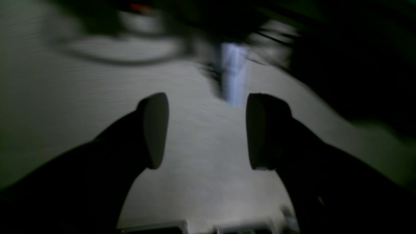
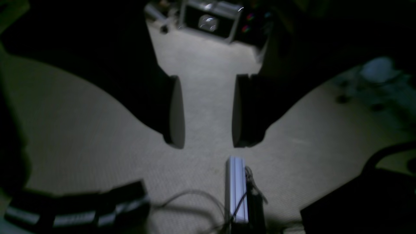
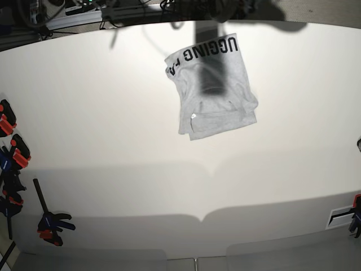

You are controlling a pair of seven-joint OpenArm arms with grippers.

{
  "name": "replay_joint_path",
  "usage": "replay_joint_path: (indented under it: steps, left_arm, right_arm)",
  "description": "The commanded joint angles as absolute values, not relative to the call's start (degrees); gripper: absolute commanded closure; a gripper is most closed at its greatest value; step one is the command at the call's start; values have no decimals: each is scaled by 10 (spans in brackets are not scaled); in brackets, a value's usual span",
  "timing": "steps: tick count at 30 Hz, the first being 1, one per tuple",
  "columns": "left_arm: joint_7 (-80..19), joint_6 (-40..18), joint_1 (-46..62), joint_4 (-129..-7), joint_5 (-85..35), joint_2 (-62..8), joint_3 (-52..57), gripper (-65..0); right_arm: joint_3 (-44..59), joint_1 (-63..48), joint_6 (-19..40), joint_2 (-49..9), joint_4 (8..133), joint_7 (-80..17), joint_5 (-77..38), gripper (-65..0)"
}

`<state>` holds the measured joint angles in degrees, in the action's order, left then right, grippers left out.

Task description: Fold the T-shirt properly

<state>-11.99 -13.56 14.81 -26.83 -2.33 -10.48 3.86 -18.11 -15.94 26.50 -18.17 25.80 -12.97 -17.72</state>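
Note:
The T-shirt (image 3: 211,90) lies folded into a rough rectangle at the back centre of the white table (image 3: 101,113) in the base view. Its black block lettering faces up along the far edge, and a dark shadow falls across its middle. Neither arm shows in the base view. In the left wrist view my left gripper (image 1: 208,130) is open, its fingers wide apart with nothing between them over a grey textured surface. My right gripper (image 2: 208,112) is likewise open and holds nothing. No T-shirt appears in either wrist view.
Several clamps (image 3: 51,223) sit along the table's left edge, and another clamp (image 3: 355,212) is at the right edge. An aluminium bar (image 2: 237,188) with cables stands below the right gripper, and the same kind of bar (image 1: 234,74) shows in the blurred left wrist view.

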Motion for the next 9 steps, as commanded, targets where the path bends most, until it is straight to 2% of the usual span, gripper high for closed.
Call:
replay_joint_path:
  steps: [1,9]
  left_arm:
    - [-119,-137,145,-270,-26,-105,39,-350]
    - [-106,-137,140,-270,-26,-105,39,-350]
  right_arm:
    - [-189,-162,259,-185,256,-124,-175,-235]
    - [-208,-157,255,-159,261,-101,-175,-235]
